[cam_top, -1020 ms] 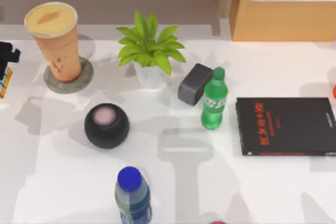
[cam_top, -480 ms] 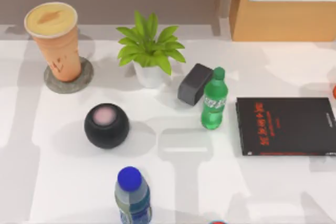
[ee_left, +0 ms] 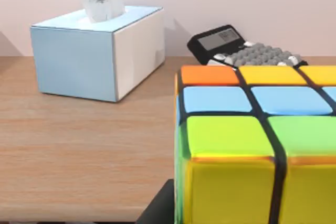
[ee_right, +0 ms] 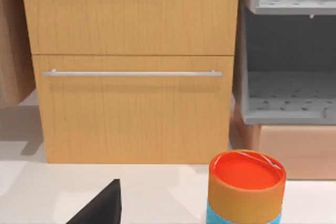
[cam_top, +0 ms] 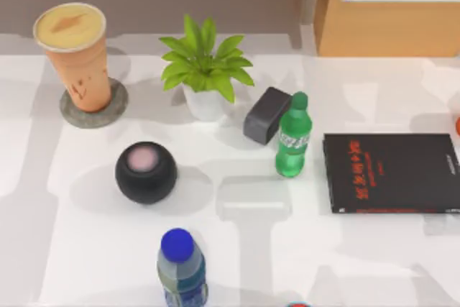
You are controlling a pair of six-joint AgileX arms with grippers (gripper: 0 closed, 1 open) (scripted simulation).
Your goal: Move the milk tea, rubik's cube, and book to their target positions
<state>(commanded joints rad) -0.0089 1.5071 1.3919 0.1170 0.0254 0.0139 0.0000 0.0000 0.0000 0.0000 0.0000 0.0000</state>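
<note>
The milk tea [cam_top: 72,54], a tall orange-brown cup with a creamy top, stands upright on a grey round coaster [cam_top: 94,108] at the table's back left. The rubik's cube [ee_left: 257,145] looms very close in the left wrist view, over a wooden surface. My left gripper is shut on it, and a dark finger [ee_left: 159,209] shows against its side. The book is at the right of the top view. My right gripper is at the right side, facing a wooden drawer cabinet [ee_right: 131,66].
On the table stand a potted plant [cam_top: 205,66], a dark grey box [cam_top: 265,114], a green bottle [cam_top: 293,136], a black speaker [cam_top: 146,171], a blue-capped bottle [cam_top: 181,267] and a black red-lettered book [cam_top: 392,172]. A tissue box [ee_left: 97,51], calculator [ee_left: 236,48], orange-lidded can [ee_right: 245,187] and grey shelf [ee_right: 291,98] are nearby.
My left gripper, carrying the rubik's cube, has gone off the left edge of the top view. The objects on the table have not moved.
</note>
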